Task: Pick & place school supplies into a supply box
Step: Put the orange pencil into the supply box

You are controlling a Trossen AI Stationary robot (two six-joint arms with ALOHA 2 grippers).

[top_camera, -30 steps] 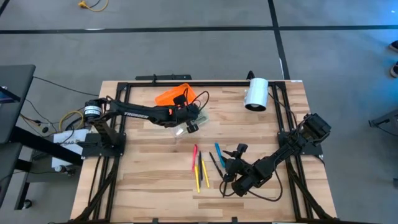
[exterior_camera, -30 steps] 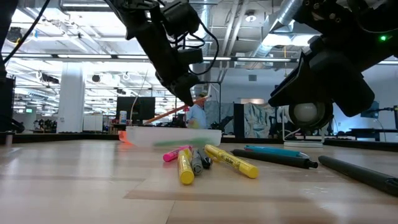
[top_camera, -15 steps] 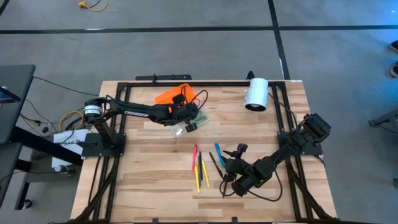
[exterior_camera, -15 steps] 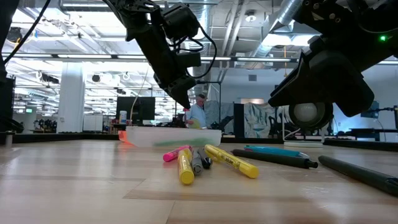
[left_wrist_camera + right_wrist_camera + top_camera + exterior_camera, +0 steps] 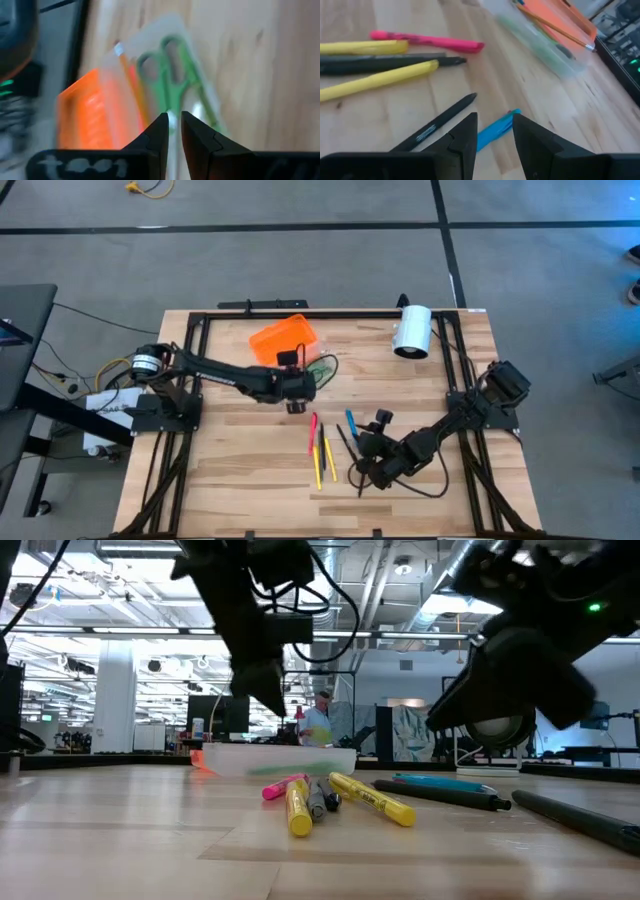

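High view: my left gripper (image 5: 293, 406) hung just in front of the supply box (image 5: 283, 338), my right gripper (image 5: 357, 473) over the loose pens (image 5: 322, 448); finger gaps were unreadable here. Low view: this level showed the box's clear base (image 5: 275, 760) behind the pens; a low pass could knock them rolling. Left wrist view: my left fingers (image 5: 159, 131) were almost pressed together, pinching nothing, with the green-handled scissors (image 5: 176, 67) already in the box. Right wrist view: my right fingers (image 5: 464, 132) stood spread over the blue pen (image 5: 495, 129); closing might also catch the black pen (image 5: 440, 122) just beside it.
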